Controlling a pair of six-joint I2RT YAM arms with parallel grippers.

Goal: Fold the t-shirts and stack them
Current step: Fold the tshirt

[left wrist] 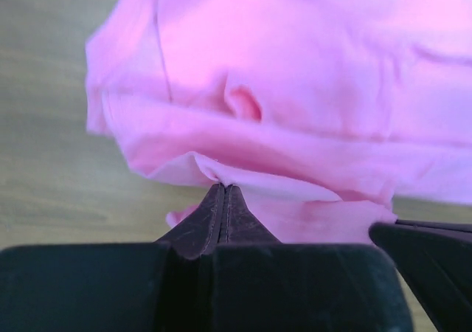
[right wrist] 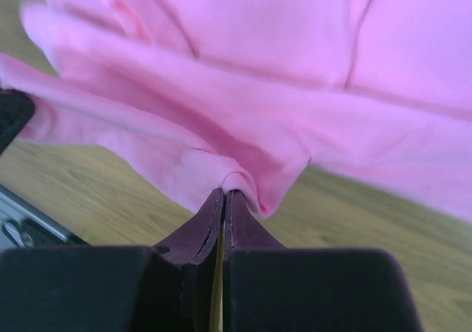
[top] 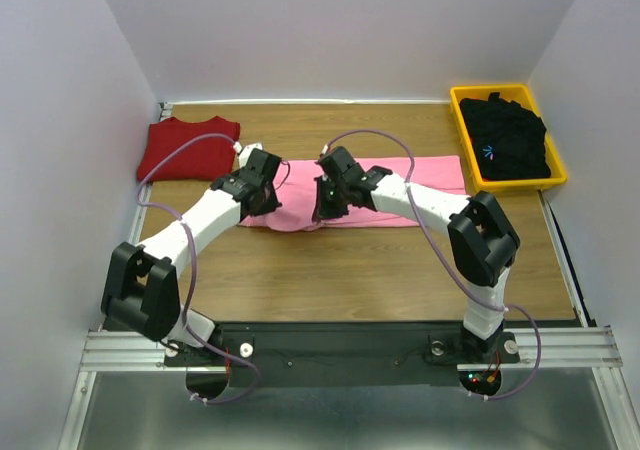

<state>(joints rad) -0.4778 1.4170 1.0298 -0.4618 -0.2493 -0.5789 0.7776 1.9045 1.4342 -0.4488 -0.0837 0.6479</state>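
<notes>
While wrist views show left pincer [left wrist: 225, 189], right pincer [right wrist: 223, 194] clamped on pink t-shirt [top: 430, 175], overhead adds red t-shirt [top: 190, 148], black t-shirt [top: 510, 140]

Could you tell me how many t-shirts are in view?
3. A folded dark red cotton t-shirt, far left; a light pink t-shirt, mid-table, pinched by the left gripper and right gripper; a black t-shirt in the yellow plastic bin, far right, possibly hiding more.

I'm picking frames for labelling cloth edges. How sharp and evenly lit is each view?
Top external: sharp and evenly lit, soft shadows only; the pink t-shirt shows clear edges. Left wrist: the cloth is washed out near the top, the table blurred, the left claw a dark mass. Right wrist: the folds are soft, most at the left; the right claw is equally dark.
</notes>
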